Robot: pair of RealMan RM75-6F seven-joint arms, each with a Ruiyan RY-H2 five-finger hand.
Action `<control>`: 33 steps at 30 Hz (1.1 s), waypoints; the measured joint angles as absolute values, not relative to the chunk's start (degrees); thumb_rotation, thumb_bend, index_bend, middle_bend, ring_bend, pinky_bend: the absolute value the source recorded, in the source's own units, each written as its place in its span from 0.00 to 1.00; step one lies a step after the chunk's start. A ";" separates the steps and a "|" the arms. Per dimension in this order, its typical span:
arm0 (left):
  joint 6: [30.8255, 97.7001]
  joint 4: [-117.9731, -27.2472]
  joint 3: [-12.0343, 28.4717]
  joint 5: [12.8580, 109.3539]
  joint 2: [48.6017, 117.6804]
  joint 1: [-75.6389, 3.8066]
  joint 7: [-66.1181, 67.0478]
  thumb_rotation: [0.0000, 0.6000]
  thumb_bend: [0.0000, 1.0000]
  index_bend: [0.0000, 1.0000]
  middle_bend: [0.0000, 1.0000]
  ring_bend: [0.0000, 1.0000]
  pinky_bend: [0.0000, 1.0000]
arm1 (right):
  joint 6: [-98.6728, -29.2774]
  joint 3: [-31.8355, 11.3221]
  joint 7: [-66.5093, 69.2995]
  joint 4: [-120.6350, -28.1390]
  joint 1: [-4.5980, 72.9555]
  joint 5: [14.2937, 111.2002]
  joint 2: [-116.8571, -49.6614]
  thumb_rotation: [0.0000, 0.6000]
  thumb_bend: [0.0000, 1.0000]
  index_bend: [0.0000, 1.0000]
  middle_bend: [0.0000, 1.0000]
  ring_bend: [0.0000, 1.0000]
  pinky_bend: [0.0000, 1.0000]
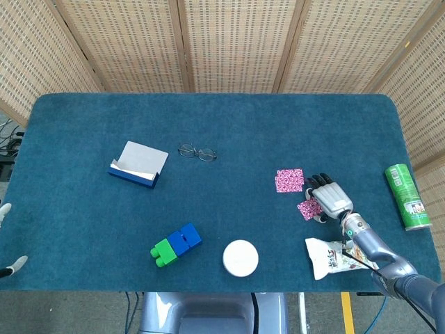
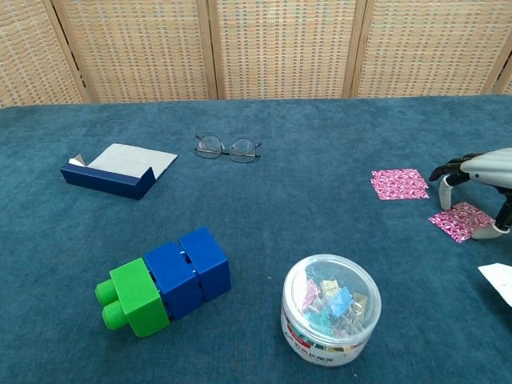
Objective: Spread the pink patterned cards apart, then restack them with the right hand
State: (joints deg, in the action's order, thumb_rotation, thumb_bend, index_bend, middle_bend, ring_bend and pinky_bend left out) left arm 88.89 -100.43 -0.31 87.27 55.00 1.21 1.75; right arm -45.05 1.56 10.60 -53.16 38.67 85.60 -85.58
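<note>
Two pink patterned cards lie apart on the blue table. The far card lies flat and untouched. The near card is partly under my right hand, which arches over it with fingers spread. Its fingertips rest on the card's right edge and on the cloth beside it. Nothing is pinched or lifted. Of my left hand, only pale fingertips show at the table's left edge in the head view, spread apart and holding nothing.
A snack packet lies just near my right forearm, and a green can lies at the right edge. A clear jar of clips, a blue-green block, glasses and a blue-white box sit to the left.
</note>
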 measured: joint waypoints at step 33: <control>89.09 -99.28 -0.29 87.11 54.96 1.44 0.46 1.00 0.06 0.00 0.00 0.00 0.00 | -39.25 -6.44 3.55 -56.80 45.46 78.01 -85.41 1.00 0.26 0.45 0.13 0.00 0.00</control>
State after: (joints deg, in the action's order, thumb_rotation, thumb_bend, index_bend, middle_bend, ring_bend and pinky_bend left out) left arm 89.09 -99.28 -0.29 87.11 54.96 1.44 0.46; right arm -39.25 -6.44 3.55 -56.80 45.46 78.01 -85.41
